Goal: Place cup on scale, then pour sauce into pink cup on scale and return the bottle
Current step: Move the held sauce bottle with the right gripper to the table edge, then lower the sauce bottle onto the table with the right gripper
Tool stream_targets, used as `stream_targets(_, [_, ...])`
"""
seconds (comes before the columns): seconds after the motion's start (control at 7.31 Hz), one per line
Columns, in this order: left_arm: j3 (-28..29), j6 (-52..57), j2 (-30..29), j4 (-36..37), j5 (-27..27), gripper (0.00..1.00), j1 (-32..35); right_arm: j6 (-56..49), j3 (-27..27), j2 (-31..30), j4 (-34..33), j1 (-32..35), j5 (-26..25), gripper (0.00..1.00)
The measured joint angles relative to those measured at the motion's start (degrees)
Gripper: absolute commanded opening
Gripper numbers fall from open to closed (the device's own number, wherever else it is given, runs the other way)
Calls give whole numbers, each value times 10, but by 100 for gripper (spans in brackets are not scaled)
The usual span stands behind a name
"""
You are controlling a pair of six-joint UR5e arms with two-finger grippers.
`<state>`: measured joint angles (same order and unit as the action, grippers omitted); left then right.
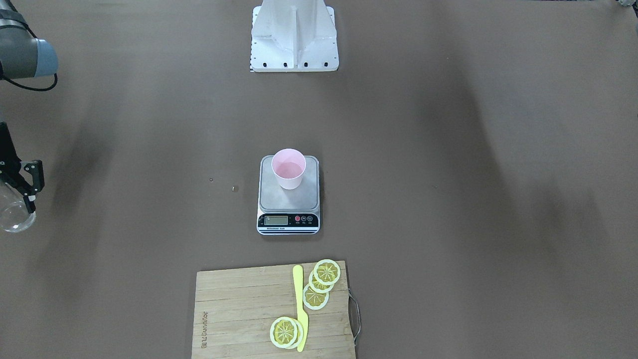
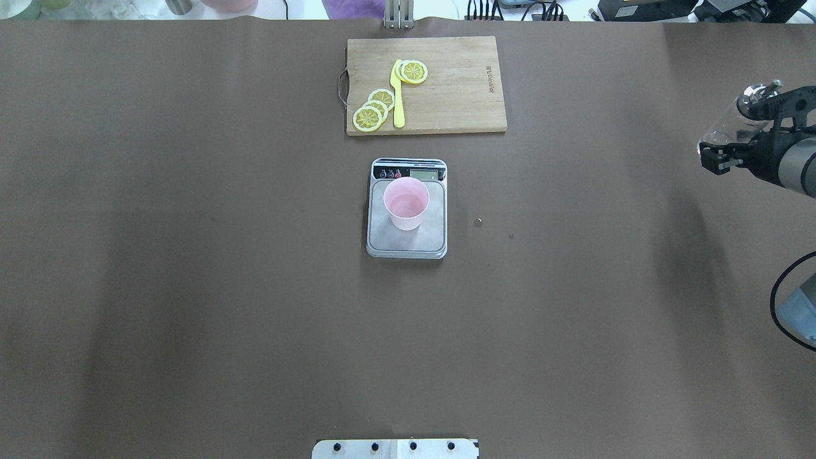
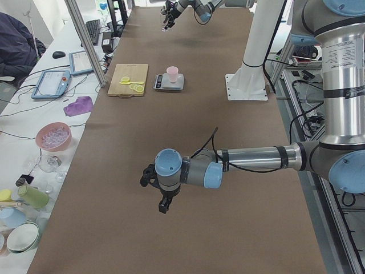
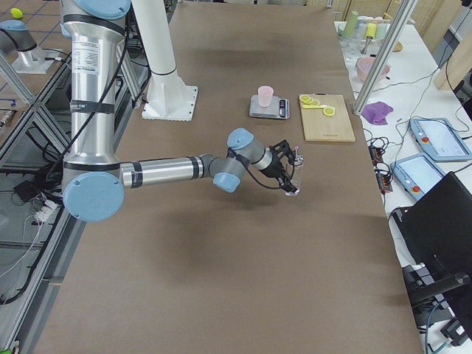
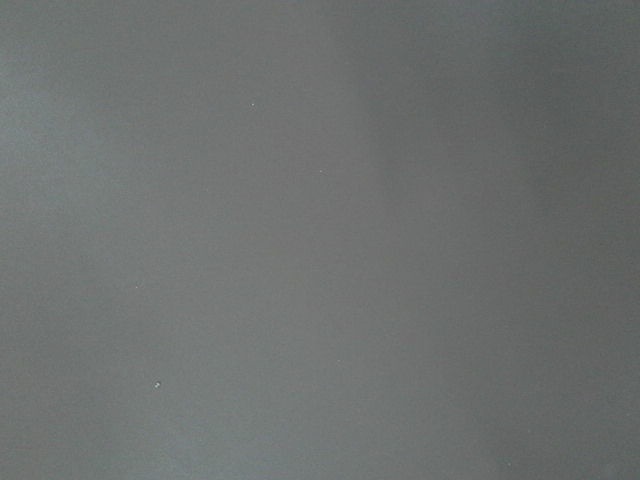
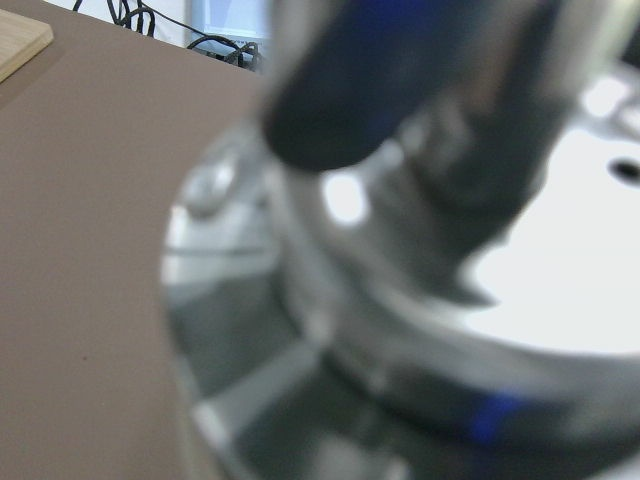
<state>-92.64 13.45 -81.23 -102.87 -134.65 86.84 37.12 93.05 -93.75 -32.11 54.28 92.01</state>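
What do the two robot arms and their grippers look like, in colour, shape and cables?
Both are built alike. The left arm and the right arm have round silver-grey tubes, linked by joints with pale blue caps. A thin black cable loops near each wrist. The left gripper and the right gripper are black, with two fingers each.

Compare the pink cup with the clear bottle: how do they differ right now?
The pink cup is opaque, while the bottle is see-through. The cup is open-topped; the bottle ends in a metal pourer spout. The cup stands free on the scale at mid-table, with no gripper near it; the bottle sits between the fingers of the right gripper, far out towards the table's end. Both look upright.
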Motion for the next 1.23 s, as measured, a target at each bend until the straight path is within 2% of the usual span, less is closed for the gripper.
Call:
stream_targets(0.27, [0,1,0,-1,0,98,0,58,-53,-1,58,15,50,0])
stream_targets(0.55, [0,1,1,-6,0,98,0,118,-64,1,64,17,79,0])
stream_targets(1.23, [0,0,5,-12,0,98,0,145,-97,8,67,15,85,0])
